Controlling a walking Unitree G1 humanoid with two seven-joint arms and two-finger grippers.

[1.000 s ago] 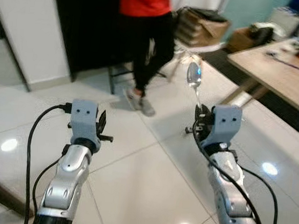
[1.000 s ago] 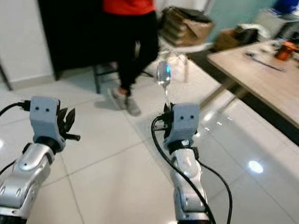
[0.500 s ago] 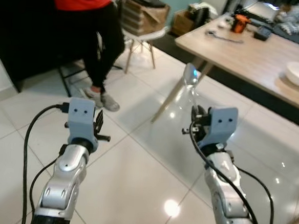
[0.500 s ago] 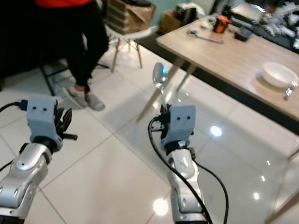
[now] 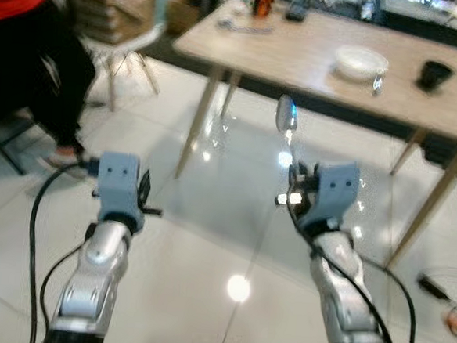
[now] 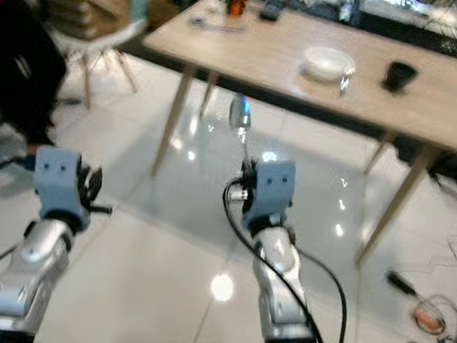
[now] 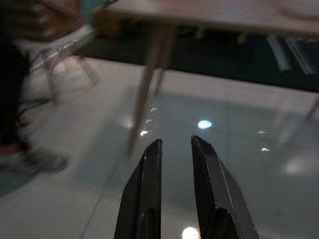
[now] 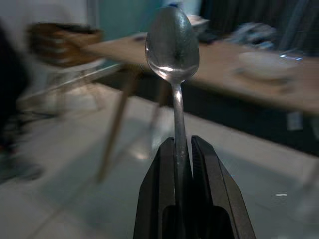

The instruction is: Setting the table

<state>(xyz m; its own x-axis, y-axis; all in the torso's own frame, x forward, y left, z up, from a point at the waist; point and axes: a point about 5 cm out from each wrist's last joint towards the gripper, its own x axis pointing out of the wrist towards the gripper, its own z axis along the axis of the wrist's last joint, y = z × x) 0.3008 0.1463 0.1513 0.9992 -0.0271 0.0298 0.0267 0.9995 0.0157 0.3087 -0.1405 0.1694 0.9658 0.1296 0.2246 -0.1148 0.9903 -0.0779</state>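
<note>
A metal spoon (image 5: 286, 113) stands upright, bowl end up, with my right gripper (image 5: 298, 179) shut on its handle; the right wrist view shows the spoon (image 8: 172, 46) rising from between the black fingers (image 8: 209, 164). My left gripper (image 5: 145, 191) is held at the same height on the left. Its fingers (image 7: 149, 169) stand a narrow gap apart with nothing between them. Ahead is a wooden table (image 5: 291, 54) carrying a white bowl (image 5: 360, 63) and a black cup (image 5: 435, 74).
A person (image 5: 29, 44) in a red top and dark trousers sits at the far left, next to a chair (image 5: 123, 50) and cardboard boxes (image 5: 114, 6). Tools and clutter lie at the table's far end (image 5: 264, 1). Cables (image 5: 440, 292) lie on the glossy tiled floor at the right.
The camera has swung to the right: the table now fills the top of the view and the person has slid to the left edge. Both arms keep their pose, spoon still held.
</note>
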